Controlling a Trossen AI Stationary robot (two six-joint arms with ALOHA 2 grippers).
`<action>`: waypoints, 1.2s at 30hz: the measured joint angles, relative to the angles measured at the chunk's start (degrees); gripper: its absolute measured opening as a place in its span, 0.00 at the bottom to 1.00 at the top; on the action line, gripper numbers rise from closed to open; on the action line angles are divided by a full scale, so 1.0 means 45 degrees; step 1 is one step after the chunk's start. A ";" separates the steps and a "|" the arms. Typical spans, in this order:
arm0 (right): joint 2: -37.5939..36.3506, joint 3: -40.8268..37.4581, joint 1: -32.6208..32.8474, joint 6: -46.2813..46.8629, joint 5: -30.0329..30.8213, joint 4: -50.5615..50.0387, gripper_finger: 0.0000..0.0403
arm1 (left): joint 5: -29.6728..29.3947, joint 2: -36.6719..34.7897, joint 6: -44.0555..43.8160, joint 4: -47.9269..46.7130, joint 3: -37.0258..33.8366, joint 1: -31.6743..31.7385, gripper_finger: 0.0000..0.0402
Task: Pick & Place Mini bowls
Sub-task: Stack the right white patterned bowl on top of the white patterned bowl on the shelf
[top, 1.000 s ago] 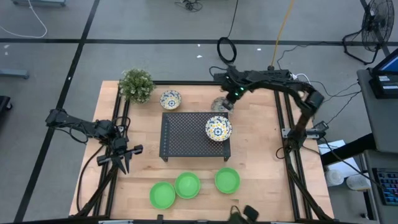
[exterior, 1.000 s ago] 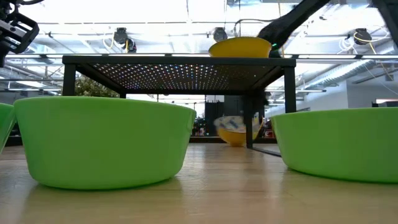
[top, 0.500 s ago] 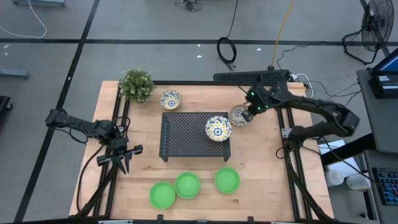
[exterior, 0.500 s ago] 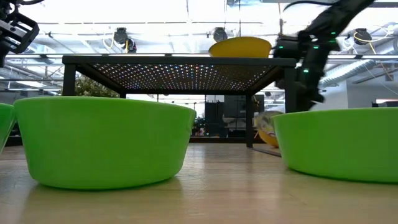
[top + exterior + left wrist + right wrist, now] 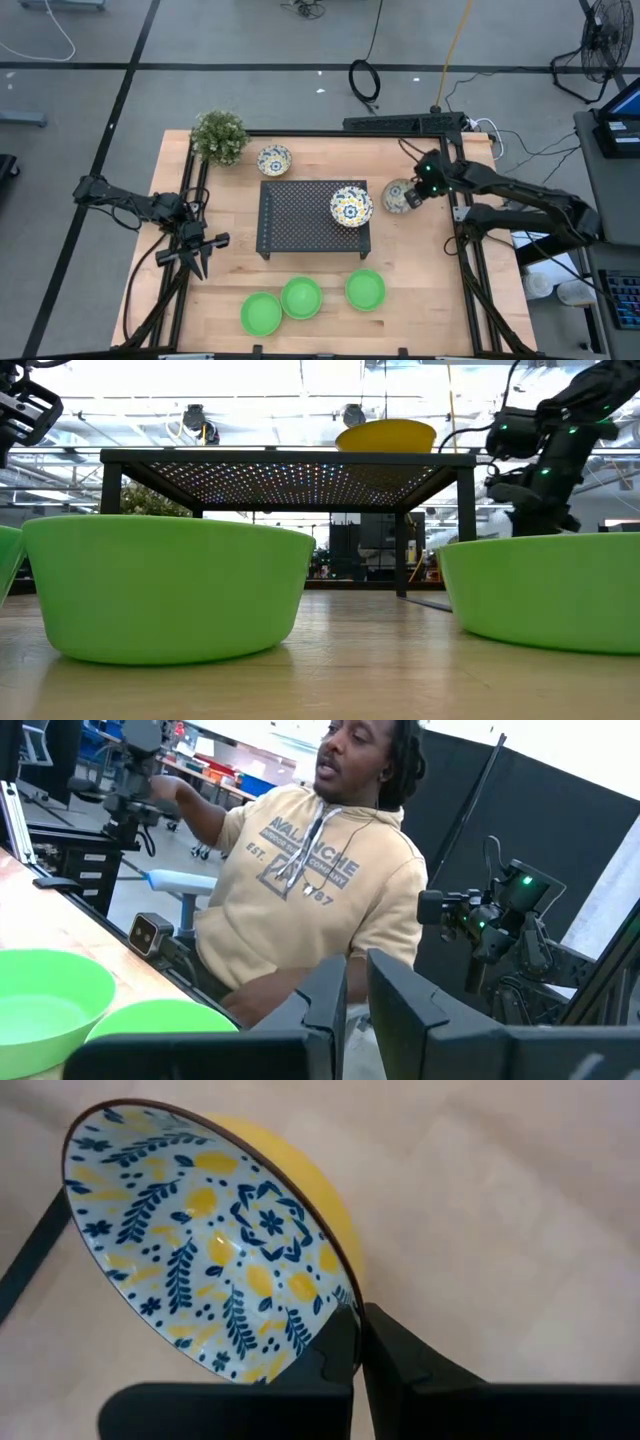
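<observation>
Pinched tight by its rim in the right gripper [image 5: 358, 1342], a tilted floral bowl [image 5: 397, 195] hanging just right of the black rack [image 5: 300, 218], near its other floral bowl [image 5: 351, 205]; left gripper [image 5: 196, 252], nearly closed and empty, far off left.

3 green bowls [image 5: 302, 297] at front edge; 3 floral: on rack [image 5: 351, 205], by plant [image 5: 274, 159], 1 tilted in right pincer [image 5: 356, 1342].

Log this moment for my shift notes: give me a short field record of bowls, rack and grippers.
right gripper: shut on rim of floral bowl, right of the rack
left gripper: idle at table's left edge
rack: one floral bowl on top
behind rack: third floral bowl
green bowls: three, in front of rack
</observation>
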 joint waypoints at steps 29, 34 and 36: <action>-0.0925 0.0350 0.1211 0.0314 0.2343 0.3120 0.00 | 0.0001 0.0000 0.0000 0.0000 -0.0004 0.0000 0.12; -0.0685 0.0354 0.1203 -0.1112 0.3074 0.6944 0.00 | 0.0002 0.0000 0.0000 0.0000 -0.0001 -0.0001 0.12; -0.0477 0.0354 0.1131 -0.1869 0.3043 0.8706 0.00 | 0.0000 0.0000 0.0000 -0.0005 0.0000 0.0001 0.12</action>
